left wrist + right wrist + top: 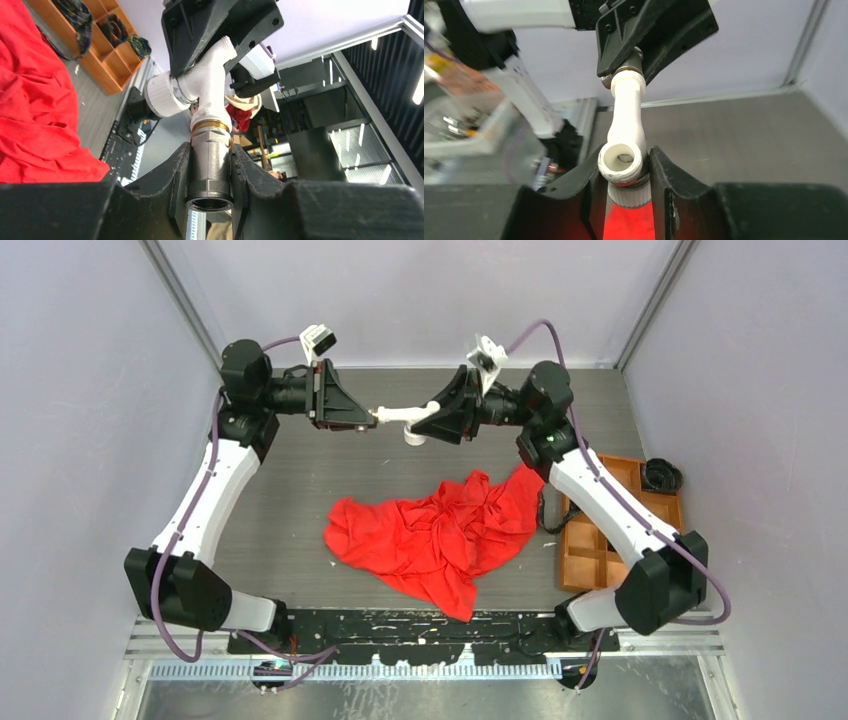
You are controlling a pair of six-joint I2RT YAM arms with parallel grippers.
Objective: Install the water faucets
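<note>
On my top view the grey counter (300, 490) carries a crumpled red cloth (435, 535) at centre and an orange tray (580, 560) at 3 o'clock. At 12 o'clock, held off the counter, the right gripper (624, 175) is clamped on the white tap (207, 90). Facing it, the left gripper (210, 165) is closed tight round the grey metal fitting (210, 150), which meets the tap's brassy end.
</note>
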